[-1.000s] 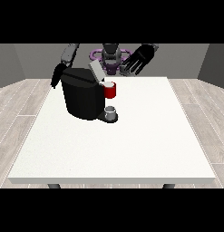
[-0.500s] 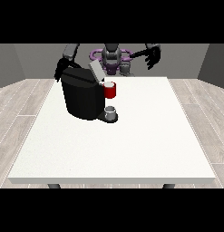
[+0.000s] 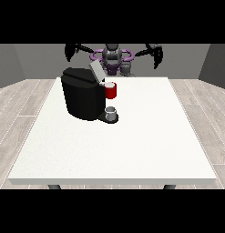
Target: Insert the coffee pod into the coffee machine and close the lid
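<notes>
The black coffee machine (image 3: 84, 98) stands on the white table (image 3: 132, 145), left of centre, with its grey lid (image 3: 96, 72) tilted up and open. A red thing at the machine (image 3: 110, 90) sits at its front head. A small grey thing (image 3: 126, 69) shows at the table's far edge, in front of the robot's body. The hand at the view's left (image 3: 70, 50) hangs raised above and behind the machine, fingers relaxed and empty. The hand at the view's right (image 3: 155, 53) is raised out to the side, also empty with its fingers hanging down.
A grey cup (image 3: 111, 112) stands on the machine's drip tray. The robot's torso (image 3: 112, 58) with purple rings is behind the table's far edge. Wooden floor surrounds the table.
Both arms have swung up. The hand at the view's left has come up from the machine's left side; the other hand has moved further right.
</notes>
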Controlling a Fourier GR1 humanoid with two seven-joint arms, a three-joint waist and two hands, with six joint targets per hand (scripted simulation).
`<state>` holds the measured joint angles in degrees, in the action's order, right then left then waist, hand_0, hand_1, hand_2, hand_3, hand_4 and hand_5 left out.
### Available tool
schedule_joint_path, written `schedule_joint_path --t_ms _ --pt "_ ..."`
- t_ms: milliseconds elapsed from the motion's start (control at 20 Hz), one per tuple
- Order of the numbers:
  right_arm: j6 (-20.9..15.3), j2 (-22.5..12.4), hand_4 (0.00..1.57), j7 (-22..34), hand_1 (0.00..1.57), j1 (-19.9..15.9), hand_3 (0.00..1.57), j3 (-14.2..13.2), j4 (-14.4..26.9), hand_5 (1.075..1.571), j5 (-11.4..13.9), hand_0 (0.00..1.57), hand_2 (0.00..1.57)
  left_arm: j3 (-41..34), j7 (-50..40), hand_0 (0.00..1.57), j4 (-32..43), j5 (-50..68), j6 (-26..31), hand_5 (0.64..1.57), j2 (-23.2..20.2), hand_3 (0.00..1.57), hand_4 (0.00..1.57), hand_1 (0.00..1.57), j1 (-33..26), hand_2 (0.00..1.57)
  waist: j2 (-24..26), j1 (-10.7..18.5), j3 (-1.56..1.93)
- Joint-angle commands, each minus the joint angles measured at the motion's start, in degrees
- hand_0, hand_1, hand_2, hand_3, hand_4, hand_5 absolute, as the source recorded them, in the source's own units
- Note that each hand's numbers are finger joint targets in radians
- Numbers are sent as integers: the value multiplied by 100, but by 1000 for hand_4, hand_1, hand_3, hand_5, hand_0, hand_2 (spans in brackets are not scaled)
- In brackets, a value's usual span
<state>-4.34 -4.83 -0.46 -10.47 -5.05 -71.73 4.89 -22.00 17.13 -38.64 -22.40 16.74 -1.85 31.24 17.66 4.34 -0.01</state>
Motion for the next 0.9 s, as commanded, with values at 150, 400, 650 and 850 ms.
schedule_joint_path --t_ms 150,400,650,850 --pt "445 -287 251 243 0 -497 0 206 -496 1571 2 0 0 103 -142 0 -524 369 77 1571 11 0 457 0 -443 0 -55 183 2" --pt "350 -351 0 334 0 -910 0 -99 -151 1571 -132 0 0 706 -391 0 -1283 925 -89 1571 179 0 394 0 -704 0 -463 329 3" --pt "353 -552 0 560 0 -1495 0 -482 166 1571 -390 0 0 854 -693 0 -2043 942 49 1571 182 0 356 0 -650 0 -879 642 4" --pt "585 -773 92 377 0 -1647 0 -1044 623 1571 -938 0 0 1195 -582 0 -2396 1089 127 1571 183 0 342 0 -955 0 -1190 954 6"
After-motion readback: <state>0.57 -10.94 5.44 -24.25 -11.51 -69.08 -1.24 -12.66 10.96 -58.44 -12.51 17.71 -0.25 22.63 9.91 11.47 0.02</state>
